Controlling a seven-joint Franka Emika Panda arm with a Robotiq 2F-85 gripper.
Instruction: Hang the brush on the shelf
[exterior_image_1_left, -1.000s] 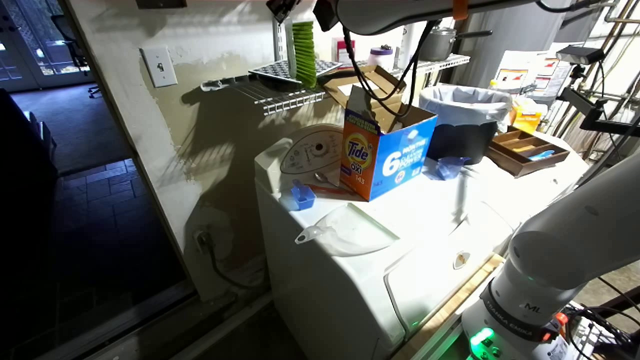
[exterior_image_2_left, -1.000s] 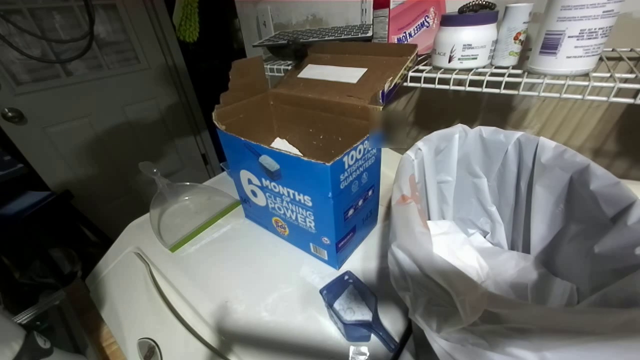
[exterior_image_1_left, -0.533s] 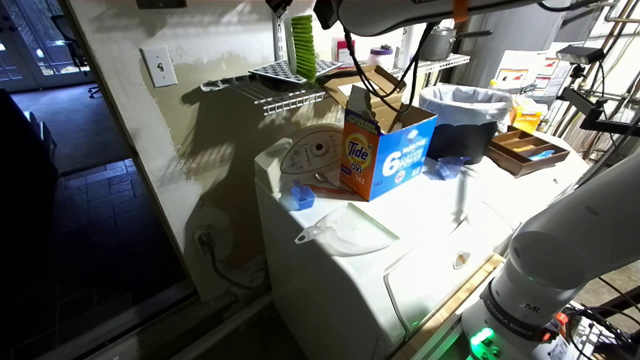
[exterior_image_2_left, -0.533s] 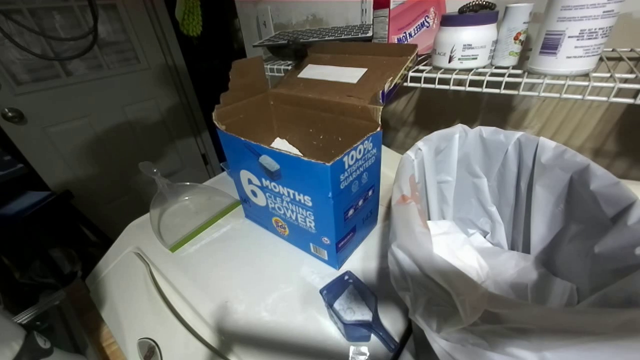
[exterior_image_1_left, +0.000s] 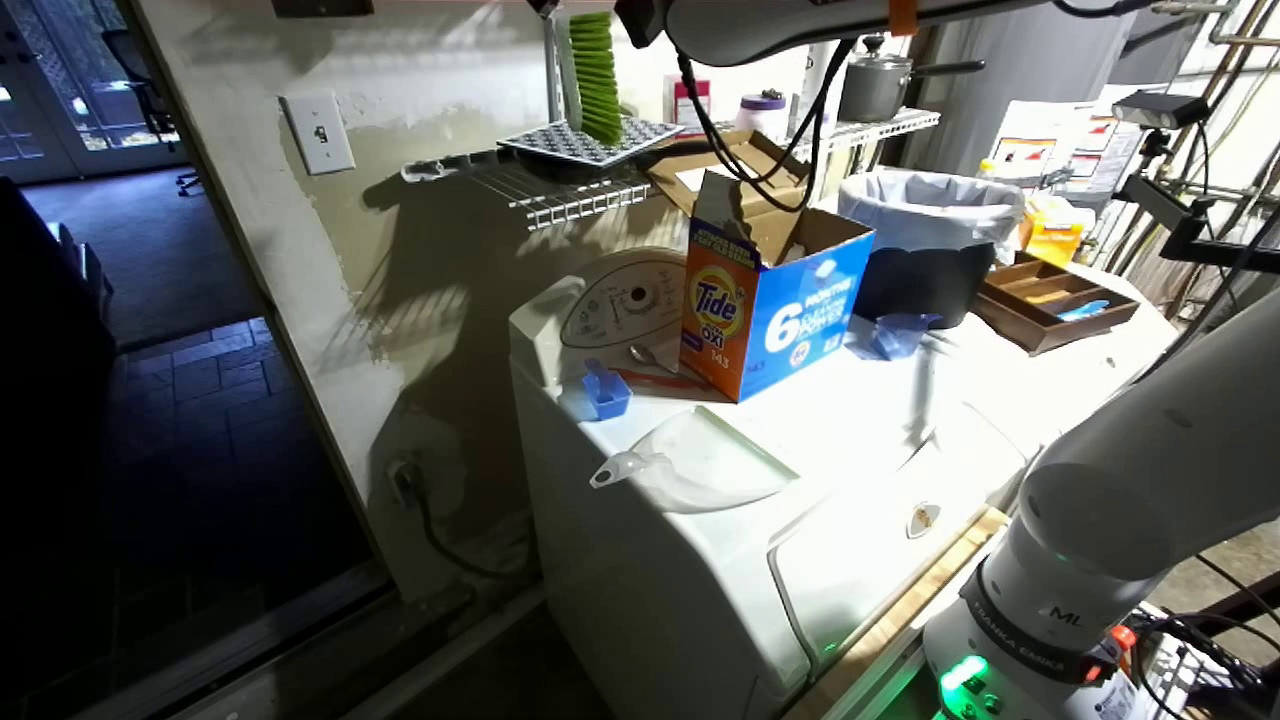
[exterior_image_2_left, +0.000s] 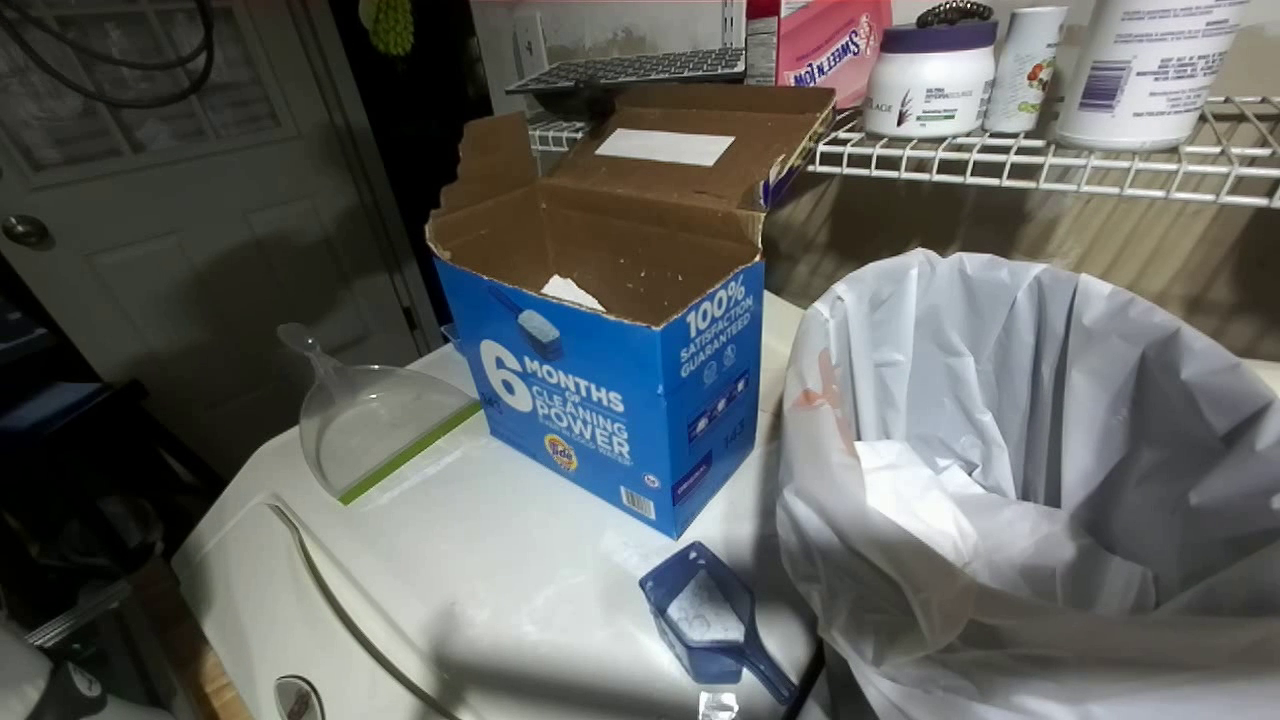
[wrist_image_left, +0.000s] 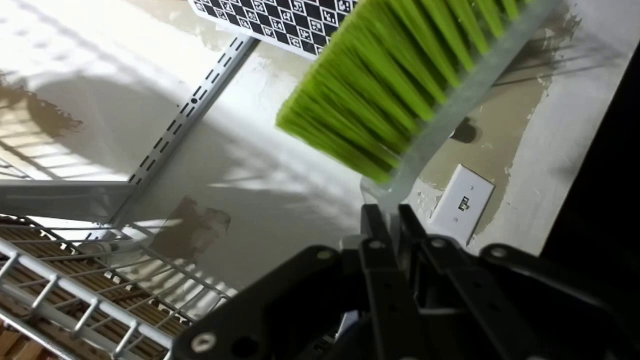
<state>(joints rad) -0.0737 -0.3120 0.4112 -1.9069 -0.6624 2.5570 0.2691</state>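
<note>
Laundry nook: patchy painted wall (exterior_image_1_left: 440, 90), light switch plate (exterior_image_1_left: 317, 133), dark doorway (exterior_image_1_left: 190, 250) at the left of an exterior view. White laundry machine (exterior_image_1_left: 620, 560) against the wall, white wire shelf (exterior_image_1_left: 585, 210) above its back edge.

Green-bristled hand brush (wrist_image_left: 385, 85) is in the air, held by the gripper (wrist_image_left: 389, 214). Wrist view: black fingers (wrist_image_left: 371, 225) clamped either side of the pale handle (wrist_image_left: 389, 196), bristles out beyond them. In an exterior view the brush hangs bristle end down, near upright with a slight tilt, overlapping a checkered board (exterior_image_1_left: 645, 135) at the shelf's end; contact with the board, can't tell. Gripper mostly cut off by the top edge there. Only bristle tips (exterior_image_2_left: 388, 25) poke in at the top of an exterior view, left of the board. Wire bars (wrist_image_left: 62, 284) fill the lower left of the wrist view, by a slotted metal upright (wrist_image_left: 187, 114); which shelf level, can't tell.

Shelf load: Sweet'N Low box (exterior_image_2_left: 835, 45), purple-lidded jar (exterior_image_2_left: 930, 95), grey saucepan (exterior_image_1_left: 873, 90).

On the machine: Tide box (exterior_image_1_left: 770, 320), flaps up; spoon (exterior_image_1_left: 643, 353) just beside it; blue scoop (exterior_image_1_left: 605, 395) near the spoon; clear dustpan (exterior_image_1_left: 700, 470) with green lip, handle at the machine's edge. Second blue scoop (exterior_image_2_left: 705, 620) lies across the Tide box from the first, near a black bin (exterior_image_1_left: 920, 285) with a white liner (exterior_image_2_left: 870, 600). Compartmented wooden tray (exterior_image_1_left: 1085, 330) just past the bin, blue item (exterior_image_1_left: 1083, 310) inside.
</note>
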